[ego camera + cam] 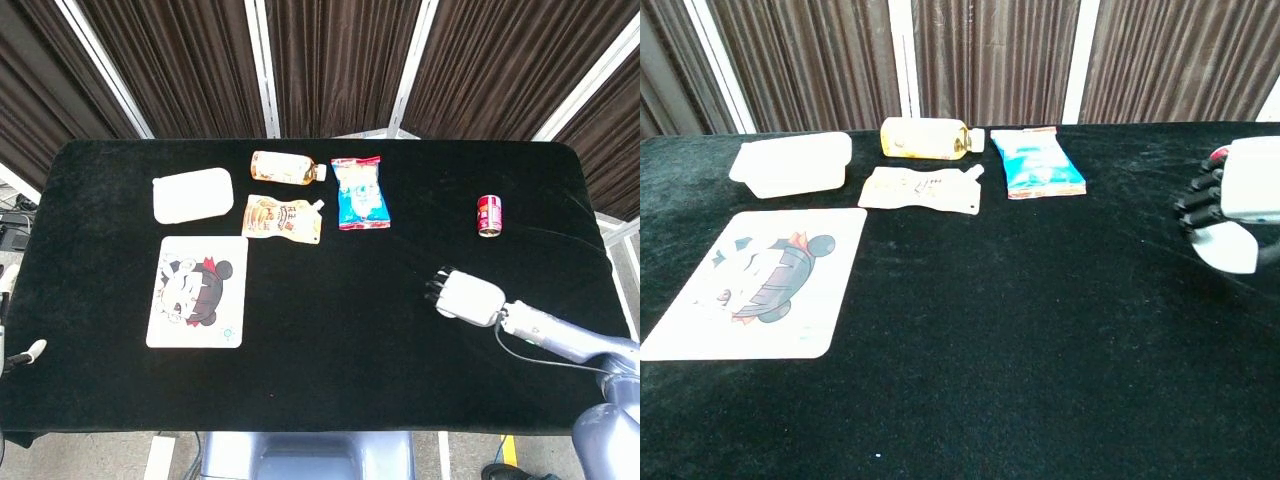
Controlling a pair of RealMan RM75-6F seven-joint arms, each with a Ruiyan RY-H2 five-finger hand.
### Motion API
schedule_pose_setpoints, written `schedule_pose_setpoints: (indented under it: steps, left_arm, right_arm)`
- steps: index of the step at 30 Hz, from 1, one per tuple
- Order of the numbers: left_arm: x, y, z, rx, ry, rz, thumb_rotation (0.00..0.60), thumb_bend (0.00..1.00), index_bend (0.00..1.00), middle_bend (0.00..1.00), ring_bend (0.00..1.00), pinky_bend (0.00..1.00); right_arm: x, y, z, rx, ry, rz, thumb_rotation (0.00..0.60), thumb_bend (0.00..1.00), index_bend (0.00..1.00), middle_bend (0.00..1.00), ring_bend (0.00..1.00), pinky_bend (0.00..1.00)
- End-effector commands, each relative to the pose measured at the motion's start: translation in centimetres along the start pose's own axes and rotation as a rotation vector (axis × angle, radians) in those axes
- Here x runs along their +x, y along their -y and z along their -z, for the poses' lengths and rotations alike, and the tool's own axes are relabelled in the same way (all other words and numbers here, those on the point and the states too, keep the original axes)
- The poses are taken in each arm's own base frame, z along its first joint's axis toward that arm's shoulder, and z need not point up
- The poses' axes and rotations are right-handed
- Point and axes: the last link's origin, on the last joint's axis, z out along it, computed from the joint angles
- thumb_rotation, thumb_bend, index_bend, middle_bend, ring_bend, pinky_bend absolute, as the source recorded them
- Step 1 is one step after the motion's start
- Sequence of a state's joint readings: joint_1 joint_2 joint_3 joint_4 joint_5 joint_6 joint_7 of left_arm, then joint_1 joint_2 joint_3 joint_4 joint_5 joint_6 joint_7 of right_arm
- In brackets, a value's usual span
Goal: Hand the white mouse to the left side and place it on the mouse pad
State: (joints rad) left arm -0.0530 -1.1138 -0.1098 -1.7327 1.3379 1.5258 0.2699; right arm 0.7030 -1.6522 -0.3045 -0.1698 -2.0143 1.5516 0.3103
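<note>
1. Mouse pad (198,291), the landmark: a white rectangle printed with a cartoon figure, lying flat on the black counter (330,370), long axis running away from the robot.
2. Right hand (465,298): far to the right of the mouse pad, low over the counter; dark fingers curled downward over a rounded white form seen beneath them in the chest view, judged to be the white mouse (1230,250); whether it is gripped or merely covered cannot be told.
3. Left hand: only a sliver of the left arm shows, left of the mouse pad at the counter edge; its state is not visible.
4. Governing relation: the mouse lies well right of the mouse pad, nearer the right hand; the pad lies on the left arm's side, so a leftward handover is called for.
</note>
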Motion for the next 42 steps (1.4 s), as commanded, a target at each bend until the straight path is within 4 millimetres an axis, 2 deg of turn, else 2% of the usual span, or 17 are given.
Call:
schedule_pose_setpoints:
  steps: [1,2,5,9,17,20,23,24,25,26,27,28,30,38,42]
  left_arm:
    - [0.0,-0.1,0.1,-0.012,0.010,0.007,0.600,0.00,0.00,0.00,0.00,0.00]
    - [0.1,-0.1,0.2,-0.016,0.014,0.013,0.600,0.00,0.00,0.00,0.00,0.00]
    - [0.9,0.3,0.2,-0.014,0.001,0.057,0.600,0.00,0.00,0.00,0.00,0.00]
    - [1.3,0.7,0.2,-0.014,0.007,0.079,0.600,0.00,0.00,0.00,0.00,0.00]
    - [1.7,1.8,-0.1,0.005,0.022,0.113,0.600,0.00,0.00,0.00,0.00,0.00]
    - [1.9,2.2,-0.1,0.009,0.025,0.124,0.600,0.00,0.00,0.00,0.00,0.00]
    - [2.0,2.4,-0.1,0.009,0.025,0.131,0.600,0.00,0.00,0.00,0.00,0.00]
    - [2.1,2.5,-0.1,0.010,0.024,0.132,0.600,0.00,0.00,0.00,0.00,0.00]
    - [2.1,2.6,-0.1,0.011,0.023,0.133,0.600,0.00,0.00,0.00,0.00,0.00]
    - [2.1,2.6,-0.1,0.011,0.024,0.133,0.600,0.00,0.00,0.00,0.00,0.00]
    - [2.1,2.6,-0.1,0.012,0.025,0.134,0.600,0.00,0.00,0.00,0.00,0.00]
    - [2.1,2.6,-0.1,0.012,0.026,0.134,0.600,0.00,0.00,0.00,0.00,0.00]
    - [2.0,2.6,-0.1,0.011,0.028,0.133,0.600,0.00,0.00,0.00,0.00,0.00]
    - [1.7,2.4,-0.2,0.007,0.036,0.119,0.600,0.00,0.00,0.00,0.00,0.00]
    - [1.6,2.3,-0.3,0.000,0.030,0.118,0.600,0.00,0.00,0.00,0.00,0.00]
  right_arm:
    - [2.7,0.1,-3.3,0.103,-0.135,0.072,0.600,0.40,0.51,0.62,0.46,0.49]
    - [3.4,0.2,-4.4,0.130,-0.163,0.085,0.600,0.40,0.51,0.62,0.46,0.49]
    - [6.4,1.8,-10.8,0.238,-0.268,0.131,0.600,0.40,0.51,0.62,0.46,0.50]
    - [8.2,3.7,-14.9,0.274,-0.274,0.142,0.600,0.40,0.51,0.62,0.46,0.50]
    - [10.6,7.7,-19.4,0.304,-0.237,0.134,0.600,0.40,0.51,0.62,0.46,0.50]
    - [11.0,8.8,-20.3,0.297,-0.222,0.125,0.600,0.40,0.51,0.62,0.46,0.50]
    - [11.0,9.4,-20.7,0.297,-0.208,0.129,0.600,0.33,0.50,0.61,0.45,0.50]
    - [10.9,9.5,-20.7,0.296,-0.202,0.133,0.600,0.26,0.45,0.55,0.42,0.47]
    - [10.7,9.5,-20.7,0.292,-0.192,0.135,0.600,0.15,0.34,0.43,0.36,0.40]
    - [10.4,9.5,-20.7,0.281,-0.175,0.135,0.600,0.09,0.25,0.34,0.30,0.33]
    - [10.2,9.5,-20.7,0.266,-0.156,0.133,0.600,0.02,0.12,0.20,0.18,0.23]
    - [10.0,9.5,-20.6,0.253,-0.143,0.128,0.600,0.00,0.04,0.10,0.09,0.15]
    - [10.1,9.5,-20.4,0.237,-0.137,0.121,0.600,0.00,0.00,0.02,0.01,0.08]
    - [10.3,8.2,-17.3,0.193,-0.164,0.139,0.600,0.00,0.00,0.00,0.00,0.05]
    - [10.6,5.8,-13.9,0.122,-0.200,0.115,0.600,0.00,0.00,0.00,0.00,0.05]
